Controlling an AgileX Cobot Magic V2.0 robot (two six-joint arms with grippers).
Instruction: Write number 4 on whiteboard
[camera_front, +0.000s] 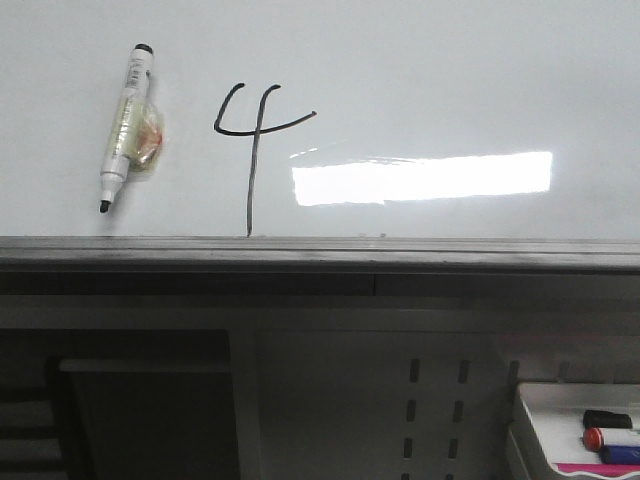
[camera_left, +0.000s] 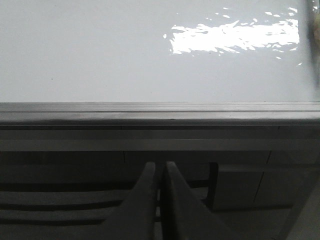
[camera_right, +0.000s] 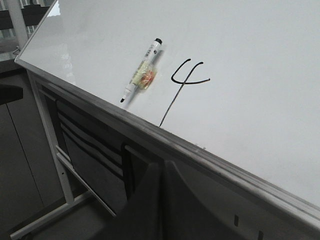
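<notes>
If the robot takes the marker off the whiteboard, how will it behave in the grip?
The marker looks like a slim, stiff plastic tube, so probably light and rigid. It seems stuck to the whiteboard by a taped lump, perhaps a magnet, so it may resist, then release suddenly. Its round, smooth barrel could slip.

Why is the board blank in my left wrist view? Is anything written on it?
Observer: Yes. The front view shows a black 4 on the whiteboard, its stem running down to the rail.
Operator: Where is the pen?
Observer: A marker lies against the board, left of the 4, with its tip pointing down.
Operator: Are there other pens?
Observer: A tray at the lower right, below the board, holds a few more.
</notes>
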